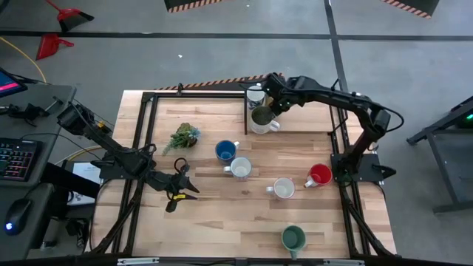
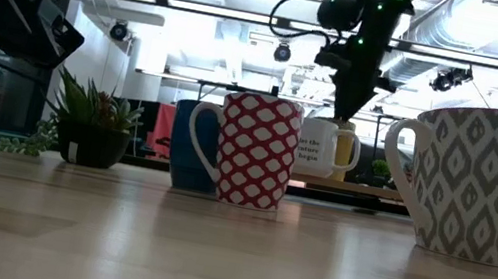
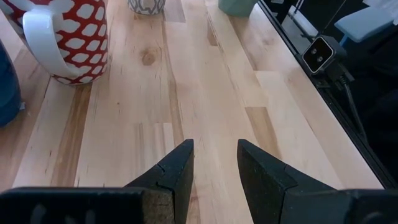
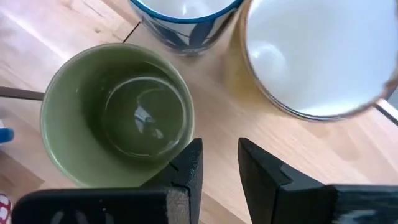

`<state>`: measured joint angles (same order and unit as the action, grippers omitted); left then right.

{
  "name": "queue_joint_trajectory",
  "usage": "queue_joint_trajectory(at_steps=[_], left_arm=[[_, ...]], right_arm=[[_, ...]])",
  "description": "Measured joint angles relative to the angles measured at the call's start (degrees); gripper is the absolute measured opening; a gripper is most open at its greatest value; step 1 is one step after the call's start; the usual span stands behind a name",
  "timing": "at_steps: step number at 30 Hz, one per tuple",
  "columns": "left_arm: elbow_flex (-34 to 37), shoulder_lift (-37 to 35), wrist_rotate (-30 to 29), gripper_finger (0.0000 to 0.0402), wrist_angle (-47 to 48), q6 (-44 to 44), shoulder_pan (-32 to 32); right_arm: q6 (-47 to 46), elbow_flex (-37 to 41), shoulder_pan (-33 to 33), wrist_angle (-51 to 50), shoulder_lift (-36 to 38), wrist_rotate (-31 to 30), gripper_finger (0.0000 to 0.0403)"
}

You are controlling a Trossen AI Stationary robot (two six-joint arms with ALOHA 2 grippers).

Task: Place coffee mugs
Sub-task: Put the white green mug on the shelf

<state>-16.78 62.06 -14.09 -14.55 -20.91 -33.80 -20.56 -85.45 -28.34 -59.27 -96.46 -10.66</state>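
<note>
Three coffee mugs stand close together at the table's far side: one with an olive green inside (image 4: 118, 115), a blue-rimmed one (image 4: 186, 15) and a cream one (image 4: 311, 56). My right gripper (image 4: 219, 165) hovers above them, open, its fingers pointing steeply down, with nothing between them. Standing apart on the middle of the table are a blue mug (image 1: 227, 151), a grey-white mug (image 1: 240, 168), a white mug (image 1: 283, 188), a red mug (image 1: 319, 176) and, near the front edge, a teal green mug (image 1: 293, 238). My left gripper (image 3: 214, 168) waits open over bare wood at the near left.
A small potted plant (image 1: 183, 137) stands left of the blue mug. A dark frame (image 1: 295, 132) borders the far right patch where the three mugs stand. Bare wood (image 1: 222, 214) lies between my left gripper and the teal green mug.
</note>
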Motion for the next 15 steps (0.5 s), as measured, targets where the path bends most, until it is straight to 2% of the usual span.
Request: queue_joint_trajectory(at_steps=[4,15], left_arm=[[0.0,0.0,0.0,0.0113,0.0,0.0,0.0],[0.0,0.0,0.0,0.0113,0.2,0.0,0.0]], right_arm=[[0.7,0.0,0.6,-0.6,1.3,-1.4,0.0081],[1.8,0.0,4.4,-7.4,2.1,-0.3,0.0081]])
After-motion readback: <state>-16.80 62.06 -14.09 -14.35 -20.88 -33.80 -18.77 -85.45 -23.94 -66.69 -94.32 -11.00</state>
